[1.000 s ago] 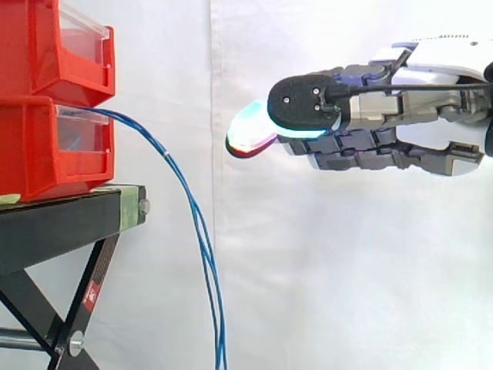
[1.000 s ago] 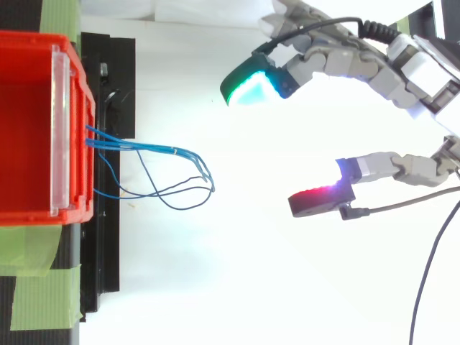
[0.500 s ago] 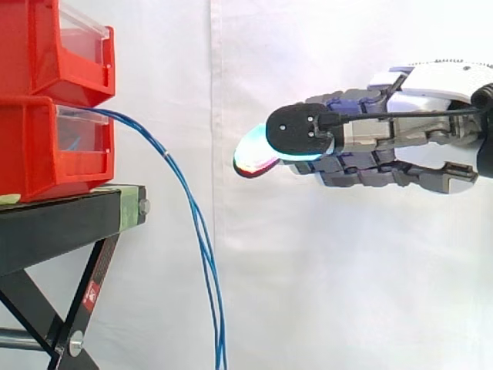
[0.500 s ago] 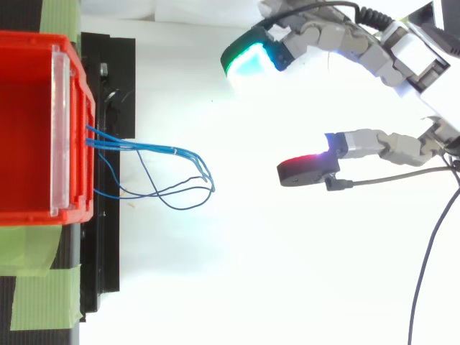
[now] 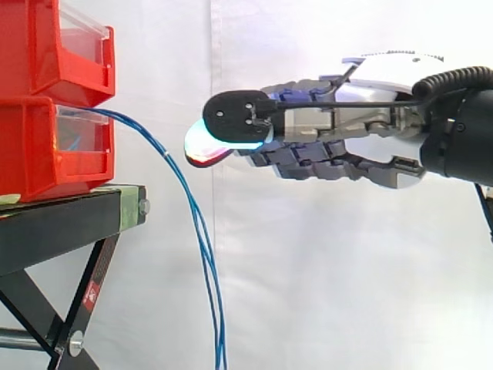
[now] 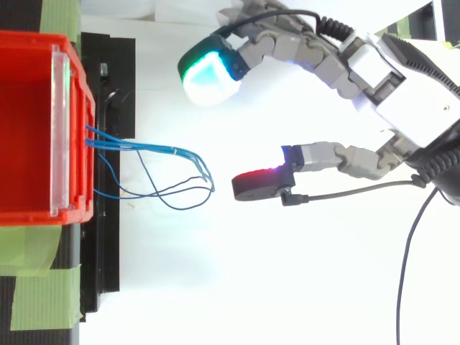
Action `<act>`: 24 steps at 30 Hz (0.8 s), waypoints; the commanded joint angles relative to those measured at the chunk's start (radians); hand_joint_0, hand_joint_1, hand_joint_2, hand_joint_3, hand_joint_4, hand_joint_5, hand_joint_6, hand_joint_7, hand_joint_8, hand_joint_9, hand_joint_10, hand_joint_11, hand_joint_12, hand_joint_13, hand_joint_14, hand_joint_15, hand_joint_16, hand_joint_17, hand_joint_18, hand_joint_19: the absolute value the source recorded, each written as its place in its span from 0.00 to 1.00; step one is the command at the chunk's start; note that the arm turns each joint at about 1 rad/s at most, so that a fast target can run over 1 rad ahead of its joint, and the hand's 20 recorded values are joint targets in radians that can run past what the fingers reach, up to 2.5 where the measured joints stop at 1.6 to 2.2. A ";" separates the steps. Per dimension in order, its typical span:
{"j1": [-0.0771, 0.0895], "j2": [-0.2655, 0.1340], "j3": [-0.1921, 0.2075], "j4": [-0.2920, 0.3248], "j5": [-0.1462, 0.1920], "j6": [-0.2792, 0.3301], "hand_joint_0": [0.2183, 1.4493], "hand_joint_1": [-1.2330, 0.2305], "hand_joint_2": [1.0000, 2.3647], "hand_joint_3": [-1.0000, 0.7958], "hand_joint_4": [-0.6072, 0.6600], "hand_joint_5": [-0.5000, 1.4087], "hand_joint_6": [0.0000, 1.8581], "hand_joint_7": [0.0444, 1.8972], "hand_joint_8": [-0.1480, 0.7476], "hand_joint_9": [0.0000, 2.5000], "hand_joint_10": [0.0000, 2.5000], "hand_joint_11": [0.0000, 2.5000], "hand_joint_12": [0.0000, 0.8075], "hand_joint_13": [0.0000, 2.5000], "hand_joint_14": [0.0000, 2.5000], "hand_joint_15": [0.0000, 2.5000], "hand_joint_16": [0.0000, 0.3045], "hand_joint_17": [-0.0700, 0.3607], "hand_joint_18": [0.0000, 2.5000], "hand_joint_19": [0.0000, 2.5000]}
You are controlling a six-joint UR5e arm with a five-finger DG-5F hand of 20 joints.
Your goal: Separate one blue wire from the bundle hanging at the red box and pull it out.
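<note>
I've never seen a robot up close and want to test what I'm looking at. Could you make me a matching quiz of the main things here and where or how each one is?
Things:
1. blue wires
2. hand
3. black stand
4. lower red bin

States:
A. open, near the wires but not touching them
B. underneath, bearing the bin
C. hanging down in a bundle
D. the wires come out of its front

Pairs: 1-C, 2-A, 3-B, 4-D
</note>
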 commanded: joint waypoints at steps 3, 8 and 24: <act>0.006 -0.057 0.038 0.007 -0.002 -0.016 0.26 0.36 0.00 0.28 0.66 0.16 0.27 0.43 0.43 0.12 0.00 0.00 0.43 0.07 0.00 0.03 0.20 0.48 0.02 0.02; 0.019 -0.060 0.070 0.004 -0.002 -0.001 0.26 0.36 0.00 0.28 0.66 0.16 0.27 0.43 0.44 0.12 0.00 0.00 0.44 0.08 0.00 0.03 0.20 0.48 0.03 0.02; 0.049 -0.081 0.074 0.001 -0.003 0.002 0.26 0.36 0.00 0.28 0.67 0.16 0.27 0.43 0.44 0.13 0.00 0.00 0.43 0.09 0.00 0.03 0.20 0.47 0.04 0.04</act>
